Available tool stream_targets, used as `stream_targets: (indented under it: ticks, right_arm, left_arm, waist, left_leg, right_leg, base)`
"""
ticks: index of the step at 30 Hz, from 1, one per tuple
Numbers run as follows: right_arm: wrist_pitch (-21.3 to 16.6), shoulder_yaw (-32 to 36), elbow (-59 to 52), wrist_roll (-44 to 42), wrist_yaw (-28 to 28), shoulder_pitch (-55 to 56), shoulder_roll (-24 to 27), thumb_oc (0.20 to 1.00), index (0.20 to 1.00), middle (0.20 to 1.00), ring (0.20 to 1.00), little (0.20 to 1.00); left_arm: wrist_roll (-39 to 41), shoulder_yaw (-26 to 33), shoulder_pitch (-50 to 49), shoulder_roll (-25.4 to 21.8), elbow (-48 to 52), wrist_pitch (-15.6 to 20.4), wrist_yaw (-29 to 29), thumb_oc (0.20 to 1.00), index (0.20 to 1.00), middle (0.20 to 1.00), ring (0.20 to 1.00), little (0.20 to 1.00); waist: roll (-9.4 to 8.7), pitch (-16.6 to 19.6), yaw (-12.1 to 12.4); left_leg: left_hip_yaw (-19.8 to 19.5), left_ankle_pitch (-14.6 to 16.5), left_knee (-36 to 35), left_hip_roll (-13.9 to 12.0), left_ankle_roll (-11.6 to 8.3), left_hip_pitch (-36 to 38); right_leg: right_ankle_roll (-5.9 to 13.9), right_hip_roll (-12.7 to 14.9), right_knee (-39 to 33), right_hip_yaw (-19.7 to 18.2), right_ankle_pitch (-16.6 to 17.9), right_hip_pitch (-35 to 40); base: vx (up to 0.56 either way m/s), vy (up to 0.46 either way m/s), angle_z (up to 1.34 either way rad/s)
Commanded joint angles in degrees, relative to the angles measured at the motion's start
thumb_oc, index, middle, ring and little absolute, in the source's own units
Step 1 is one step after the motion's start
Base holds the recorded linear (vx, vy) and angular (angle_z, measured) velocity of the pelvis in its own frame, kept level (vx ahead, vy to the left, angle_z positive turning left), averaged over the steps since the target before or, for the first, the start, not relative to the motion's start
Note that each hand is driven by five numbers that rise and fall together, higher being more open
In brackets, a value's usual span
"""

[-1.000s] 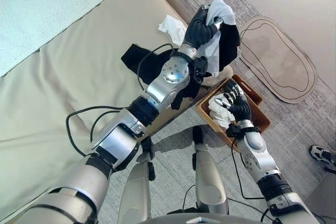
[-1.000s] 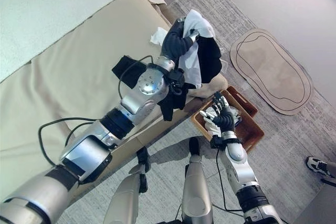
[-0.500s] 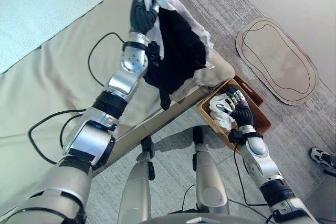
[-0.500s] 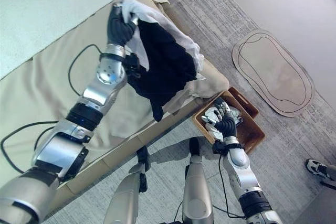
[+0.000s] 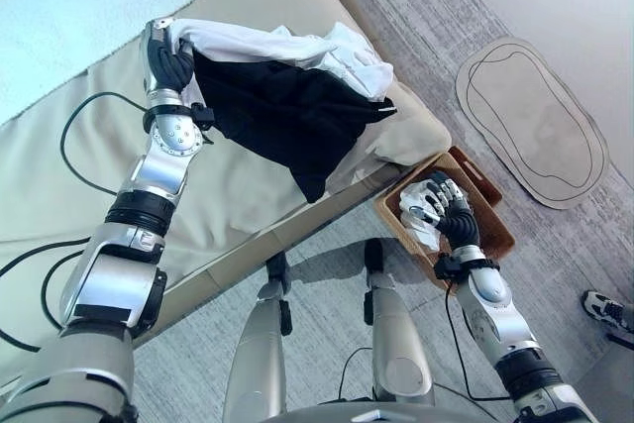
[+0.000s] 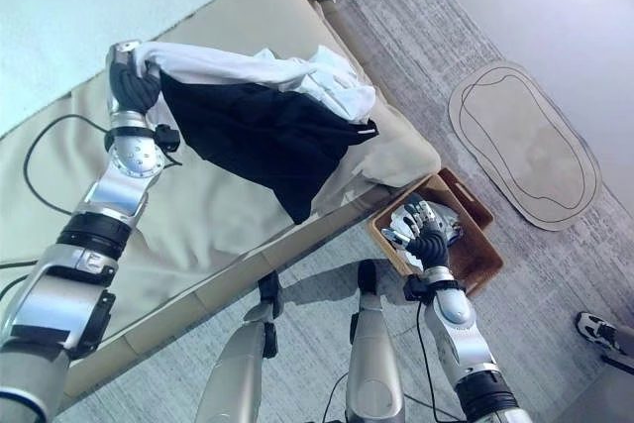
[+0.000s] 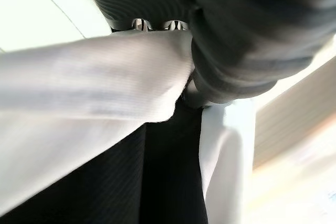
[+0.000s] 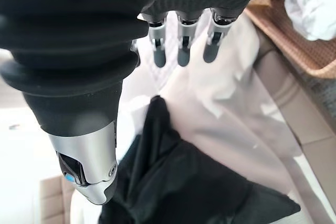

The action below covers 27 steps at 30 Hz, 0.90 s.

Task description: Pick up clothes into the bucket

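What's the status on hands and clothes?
Left robot hand shut on black-and-white clothes, raised above sofa. Right robot hand open over basket. Nothing blocking.

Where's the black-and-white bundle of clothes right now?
In the left eye view the clothes lie spread on the beige sofa, one end held by the raised left hand, left of the floor basket.

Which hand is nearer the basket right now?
Right. The right hand hovers over the basket; the left hand is raised far off over the sofa, gripping the clothes.
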<state>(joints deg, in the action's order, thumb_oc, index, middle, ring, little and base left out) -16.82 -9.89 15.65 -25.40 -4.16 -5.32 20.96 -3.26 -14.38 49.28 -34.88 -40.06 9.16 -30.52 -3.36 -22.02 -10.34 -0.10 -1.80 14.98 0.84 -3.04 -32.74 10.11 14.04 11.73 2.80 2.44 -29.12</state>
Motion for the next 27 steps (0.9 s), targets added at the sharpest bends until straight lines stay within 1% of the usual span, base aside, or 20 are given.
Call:
stream_targets:
  ticks: [1,5,9,10,11,12,13,16,17,18,19,20,21,22,23,24,25,26,27]
  right_arm:
    - [-3.8,1.3,-5.1,0.0,-0.2,0.4,2.3,1.000,1.000,1.000,1.000,1.000]
    - [-4.4,2.0,-5.8,-0.7,-0.5,1.0,2.7,1.000,1.000,1.000,1.000,1.000]
    - [-4.7,2.3,-5.8,-0.5,-0.7,1.2,2.8,1.000,1.000,1.000,1.000,1.000]
    - [-4.8,2.6,-6.0,-0.5,-0.8,1.6,2.9,1.000,1.000,1.000,1.000,1.000]
    - [-4.9,2.7,-5.8,-0.6,-0.8,1.6,2.9,1.000,1.000,1.000,1.000,1.000]
    - [-5.0,2.7,-5.6,-0.6,-0.8,1.6,2.9,1.000,1.000,1.000,1.000,1.000]
    - [-5.0,2.6,-5.5,-0.5,-0.7,1.5,2.9,1.000,1.000,1.000,1.000,1.000]
    - [-4.8,2.8,-5.2,-0.5,-0.6,1.6,2.9,1.000,1.000,1.000,1.000,1.000]
    - [-4.7,2.5,-5.1,-0.5,-0.5,1.7,2.6,1.000,1.000,1.000,1.000,1.000]
    - [-4.7,2.5,-5.1,-0.5,-0.5,1.7,2.7,1.000,1.000,1.000,1.000,1.000]
    - [-4.5,2.3,-5.0,-0.6,-0.8,2.0,2.3,1.000,1.000,1.000,1.000,1.000]
    - [-4.4,2.2,-5.1,-0.6,-0.9,2.1,2.1,1.000,1.000,1.000,1.000,1.000]
    - [-4.4,2.2,-5.2,-0.5,-1.2,2.2,1.8,1.000,1.000,1.000,1.000,1.000]
    - [-4.3,2.1,-5.3,-0.4,-1.5,2.4,1.7,1.000,1.000,1.000,1.000,1.000]
    - [-4.3,2.0,-5.3,-0.4,-1.5,2.4,1.8,1.000,1.000,1.000,1.000,1.000]
    - [-4.3,1.8,-6.0,-0.2,-2.1,2.5,1.7,1.000,1.000,1.000,1.000,1.000]
    - [-4.3,1.8,-6.0,-0.2,-2.1,2.5,1.7,1.000,1.000,1.000,1.000,1.000]
    - [-4.4,1.9,-6.1,-0.1,-2.4,2.6,1.8,1.000,1.000,1.000,1.000,1.000]
    - [-4.7,2.5,-6.4,-0.3,-2.4,2.6,1.9,1.000,1.000,1.000,1.000,1.000]
  left_arm:
    - [-4.4,3.9,0.9,-3.0,-4.0,0.3,-2.8,0.200,0.200,0.200,0.200,0.200]
    - [-3.6,3.7,1.8,-2.5,-8.4,-0.1,-3.3,0.200,0.200,0.200,0.200,0.200]
    - [-4.0,3.3,1.7,-2.8,-8.7,0.2,-3.3,0.200,0.200,0.200,0.200,0.200]
    - [-4.9,3.2,1.3,-3.0,-7.5,-0.1,-3.4,0.200,0.200,0.200,0.200,0.200]
    - [-5.2,2.9,1.4,-3.1,-8.6,0.0,-3.3,0.915,0.915,0.915,0.915,0.915]
    - [-5.8,2.6,1.5,-3.2,-8.6,-0.5,-3.5,1.000,1.000,1.000,1.000,1.000]
    - [-6.2,2.2,1.8,-3.1,-9.0,-1.0,-3.1,1.000,1.000,1.000,1.000,1.000]
    - [-5.0,2.2,2.0,-2.9,-9.3,-0.7,-2.0,1.000,1.000,1.000,1.000,1.000]
    - [-1.5,4.2,1.7,-1.8,-9.2,0.0,-2.4,1.000,1.000,1.000,1.000,1.000]
    - [-1.5,4.3,1.6,-1.8,-9.2,0.0,-2.3,1.000,1.000,1.000,1.000,1.000]
    - [5.2,7.7,0.4,0.2,-7.3,1.9,-2.7,1.000,1.000,1.000,1.000,1.000]
    - [7.8,9.3,-0.4,1.0,-5.9,2.9,-3.7,1.000,1.000,1.000,1.000,1.000]
    - [10.7,11.9,-2.2,2.4,-3.6,4.4,-5.9,1.000,1.000,1.000,1.000,1.000]
    - [11.6,13.4,-3.7,3.3,-1.8,4.8,-7.0,1.000,1.000,1.000,1.000,1.000]
    - [11.5,13.5,-3.8,3.4,-1.6,4.7,-7.1,1.000,1.000,1.000,1.000,1.000]
    - [11.1,16.0,-6.6,4.9,1.9,5.4,-10.4,1.000,1.000,1.000,1.000,1.000]
    - [11.0,16.1,-6.7,5.0,2.0,5.3,-10.5,1.000,1.000,1.000,1.000,1.000]
    - [8.1,16.4,-8.3,4.7,3.6,5.0,-11.3,1.000,1.000,1.000,1.000,1.000]
    - [3.3,17.3,-12.2,4.0,7.3,4.9,-12.2,1.000,1.000,1.000,1.000,1.000]
  waist:
    - [-2.60,-0.9,-0.6]
    - [-2.98,-1.6,-1.3]
    - [-2.88,-1.6,-1.5]
    - [-2.80,-1.6,-1.4]
    - [-2.78,-1.4,-1.4]
    - [-2.72,-1.3,-1.4]
    - [-2.64,-1.1,-1.5]
    - [-2.41,-0.8,-1.5]
    - [-2.25,-0.4,-1.3]
    - [-2.23,-0.4,-1.4]
    - [-2.09,-0.2,-1.1]
    - [-2.06,-0.1,-1.0]
    - [-2.03,-0.1,-0.8]
    - [-2.01,-0.1,-0.7]
    - [-1.98,-0.1,-0.7]
    - [-2.15,-0.2,-0.3]
    - [-2.13,-0.2,-0.4]
    - [-2.19,-0.3,-0.2]
    - [-2.30,-0.6,0.2]
  left_leg:
    - [2.0,4.8,8.4,-2.1,1.45,-2.8]
    - [2.4,4.9,9.3,-2.3,1.44,-4.9]
    - [2.6,4.7,8.9,-2.5,1.42,-5.4]
    - [2.4,4.7,8.9,-2.5,1.42,-5.7]
    - [2.5,4.6,8.8,-2.5,1.42,-5.8]
    - [2.4,4.7,8.7,-2.4,1.42,-5.8]
    - [2.4,4.6,8.7,-2.4,1.44,-5.9]
    - [2.4,4.6,8.5,-2.3,1.46,-6.0]
    - [2.4,4.6,8.2,-2.2,1.44,-5.8]
    - [2.4,4.6,8.2,-2.2,1.44,-5.8]
    - [2.3,4.6,7.8,-2.0,1.39,-5.6]
    - [2.3,4.5,7.7,-2.0,1.38,-5.6]
    - [2.2,4.5,7.5,-1.9,1.36,-5.5]
    - [2.2,4.5,7.4,-1.9,1.35,-5.4]
    - [2.2,4.5,7.4,-1.9,1.35,-5.4]
    - [2.2,4.5,7.3,-1.9,1.23,-5.3]
    - [2.2,4.5,7.3,-1.9,1.23,-5.3]
    - [2.1,4.5,7.3,-2.0,1.19,-5.2]
    - [2.0,4.6,7.2,-2.1,1.10,-5.0]
  right_leg:
    - [0.49,0.6,1.1,0.3,3.6,-1.8]
    - [0.43,0.3,2.1,0.0,3.7,-4.1]
    - [0.48,0.3,2.0,-0.1,3.9,-5.1]
    - [0.45,0.3,2.1,-0.1,3.9,-5.5]
    - [0.44,0.3,2.2,-0.1,3.9,-5.8]
    - [0.42,0.2,2.2,-0.1,3.9,-5.9]
    - [0.41,0.2,2.1,-0.2,3.9,-6.0]
    - [0.40,0.2,2.1,-0.2,3.9,-6.1]
    - [0.38,0.3,2.0,-0.1,3.9,-6.0]
    - [0.38,0.3,2.0,-0.1,3.9,-6.0]
    - [0.31,0.3,1.7,0.0,3.9,-5.7]
    - [0.27,0.3,1.6,0.1,3.9,-5.6]
    - [0.22,0.3,1.6,0.2,3.9,-5.5]
    - [0.16,0.3,1.5,0.2,3.9,-5.5]
    - [0.15,0.3,1.4,0.3,3.9,-5.4]
    - [0.04,0.2,1.2,0.3,3.9,-5.3]
    - [0.04,0.2,1.2,0.3,3.9,-5.3]
    - [-0.01,0.2,1.2,0.4,3.8,-5.2]
    - [-0.10,0.2,1.2,0.6,3.6,-5.0]
  base:
    - [-0.04,0.022,-0.29]
    - [-0.03,0.020,-0.15]
    - [-0.01,0.012,-0.10]
    - [0.00,0.008,-0.07]
    - [0.00,0.006,-0.06]
    - [0.00,0.000,0.00]
    - [0.00,0.000,0.00]
    - [0.00,0.000,0.00]
    - [0.00,0.000,0.00]
    - [0.00,0.000,0.00]
    - [0.00,0.000,0.00]
    - [0.00,0.000,0.00]
    - [0.00,0.000,0.00]
    - [0.00,0.000,0.00]
    - [0.01,-0.030,0.03]
    - [0.00,0.000,0.00]
    - [0.01,-0.033,-0.01]
    - [0.00,0.000,0.00]
    - [0.00,0.000,0.00]
